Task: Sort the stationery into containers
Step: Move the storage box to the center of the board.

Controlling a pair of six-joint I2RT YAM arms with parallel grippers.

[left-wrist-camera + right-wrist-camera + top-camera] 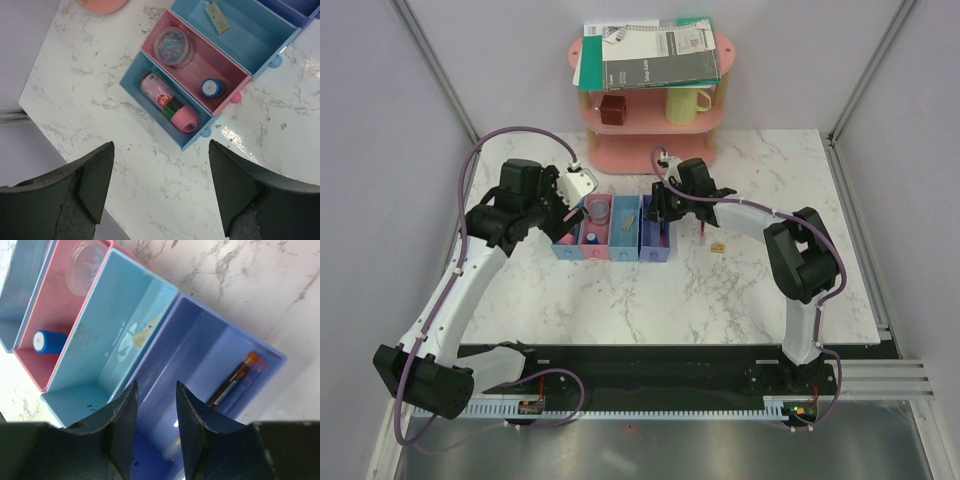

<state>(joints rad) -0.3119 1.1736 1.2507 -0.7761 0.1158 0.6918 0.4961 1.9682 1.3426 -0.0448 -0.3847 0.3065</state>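
Note:
The four joined trays stand mid-table: blue (563,247), pink (596,243), light blue (624,243), violet-blue (655,250). In the left wrist view the pink cylinder (167,102) lies in the blue tray. The round clear tub of clips and the blue-capped tube (214,88) are in the pink tray. A tan block (216,17) is in the light blue tray. My left gripper (161,145) is open and empty over bare table beside the blue tray. My right gripper (156,385) hangs open over the violet-blue tray, where a red pen (235,377) lies. Another thin red pen (703,234) and a small tan block (718,246) lie on the table to the right.
A pink shelf rack (705,125) stands at the back. It carries grey-green notebooks (650,50), a yellow mug (687,103) and a brown cube (612,110). Grey walls close in the left and right sides.

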